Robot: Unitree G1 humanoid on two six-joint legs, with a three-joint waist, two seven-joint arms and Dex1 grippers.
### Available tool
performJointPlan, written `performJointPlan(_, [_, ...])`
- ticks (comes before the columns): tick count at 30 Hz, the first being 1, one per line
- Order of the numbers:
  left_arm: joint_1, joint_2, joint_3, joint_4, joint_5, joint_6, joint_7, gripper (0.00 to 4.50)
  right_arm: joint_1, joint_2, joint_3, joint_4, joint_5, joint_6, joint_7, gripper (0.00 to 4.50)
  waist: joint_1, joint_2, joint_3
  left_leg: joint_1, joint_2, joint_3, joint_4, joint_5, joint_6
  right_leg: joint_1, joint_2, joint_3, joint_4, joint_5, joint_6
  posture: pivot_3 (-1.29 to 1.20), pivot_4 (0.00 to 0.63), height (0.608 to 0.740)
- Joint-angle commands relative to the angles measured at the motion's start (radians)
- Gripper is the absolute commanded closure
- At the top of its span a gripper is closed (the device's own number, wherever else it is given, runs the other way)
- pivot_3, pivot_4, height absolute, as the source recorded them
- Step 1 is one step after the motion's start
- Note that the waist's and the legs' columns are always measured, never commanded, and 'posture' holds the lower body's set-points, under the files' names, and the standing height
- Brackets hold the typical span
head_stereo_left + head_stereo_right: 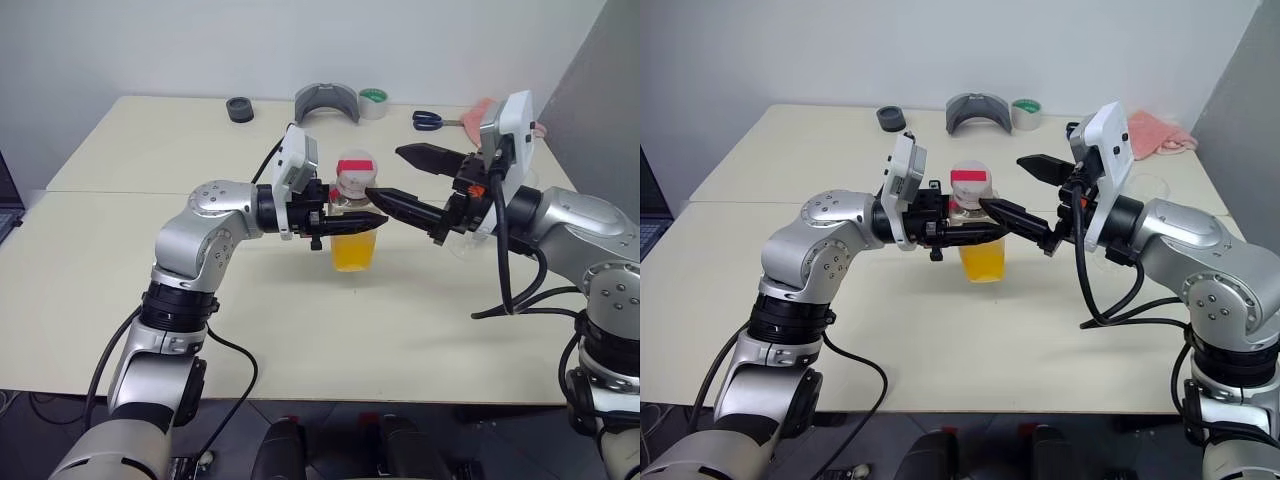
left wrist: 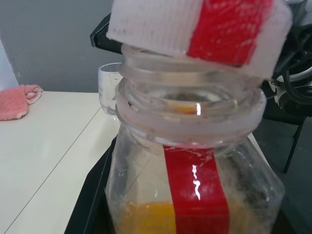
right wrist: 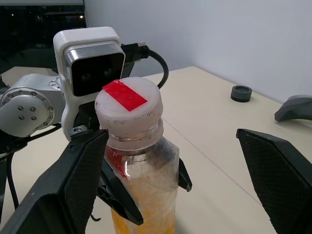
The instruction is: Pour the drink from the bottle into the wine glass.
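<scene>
A small clear bottle (image 1: pixel 355 240) hangs upright over the middle of the table (image 1: pixel 120 250), with orange drink (image 1: pixel 982 262) in its lower part. It has a red label strip (image 2: pixel 197 190). Its white cap (image 3: pixel 127 105) bears a red strip and sits on top. My left gripper (image 1: pixel 340 215) is shut on the bottle's shoulder from the left. My right gripper (image 3: pixel 170 134) stands open at cap height, one finger (image 3: pixel 80 180) close beside the cap and the other finger (image 3: pixel 278 170) well away. The wine glass (image 2: pixel 108 85) stands on the table behind my right gripper, mostly hidden.
Along the far edge lie a black ring (image 1: pixel 239 108), a grey curved piece (image 1: pixel 327 100), a roll of tape (image 1: pixel 373 102), blue-handled scissors (image 1: pixel 428 120) and a pink cloth (image 1: pixel 1160 130). A seam runs across the table's left half.
</scene>
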Motion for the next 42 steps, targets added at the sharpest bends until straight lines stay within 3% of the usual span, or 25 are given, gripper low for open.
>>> performJointPlan(1, [-0.008,0.004,0.019,-0.029,-0.013,-0.017,-0.007,2.56,-0.004,-0.011,-0.036,-0.022,0.018,-0.010,-0.005,0.03,0.000,0.000,0.000,0.000,0.000,0.000,0.000,0.000,0.000,0.000,0.000,0.000,0.000,0.000,0.000,0.00,0.150,0.740])
performJointPlan(19, [-0.007,0.002,0.018,-0.035,-0.016,-0.013,-0.005,2.56,0.012,-0.018,-0.042,-0.064,0.140,0.010,-0.016,0.03,0.000,0.000,0.000,0.000,0.000,0.000,0.000,0.000,0.000,0.000,0.000,0.000,0.000,0.000,0.000,0.00,0.150,0.740])
performJointPlan(42, [0.007,0.005,0.023,-0.068,-0.024,-0.001,0.010,2.56,-0.118,0.102,0.082,0.060,0.050,-0.053,0.027,0.03,0.000,0.000,0.000,0.000,0.000,0.000,0.000,0.000,0.000,0.000,0.000,0.000,0.000,0.000,0.000,0.00,0.150,0.740])
